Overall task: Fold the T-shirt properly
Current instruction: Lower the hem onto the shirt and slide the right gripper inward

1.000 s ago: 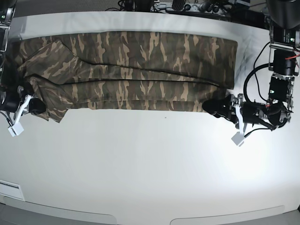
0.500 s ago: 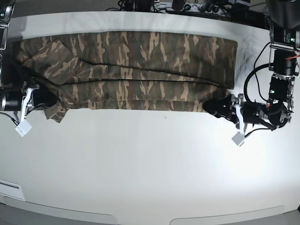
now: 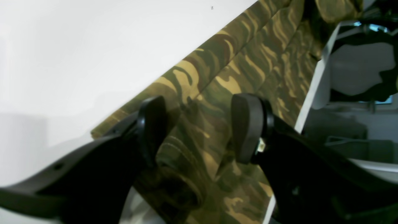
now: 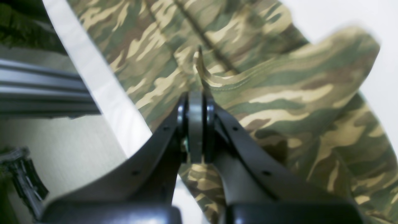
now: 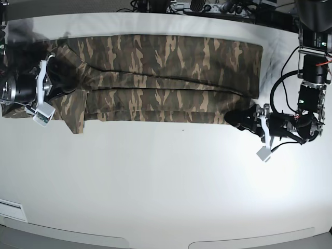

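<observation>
The camouflage T-shirt lies as a long folded band across the far half of the white table. My right gripper, at the base view's left, is shut on the shirt's left end and holds it raised, with a flap hanging toward the front. In the right wrist view the pads pinch a cloth fold. My left gripper sits at the shirt's near right corner. In the left wrist view it is open, with its fingers on either side of the cloth.
Cables and black equipment line the table's far edge. The left arm's dark body and cables stand at the right edge. White camera housings are fixed to both grippers. The table's near half is bare white surface.
My right gripper has moved toward the far side and to the right, carrying the shirt's left end up off the table. The left arm has not moved.
</observation>
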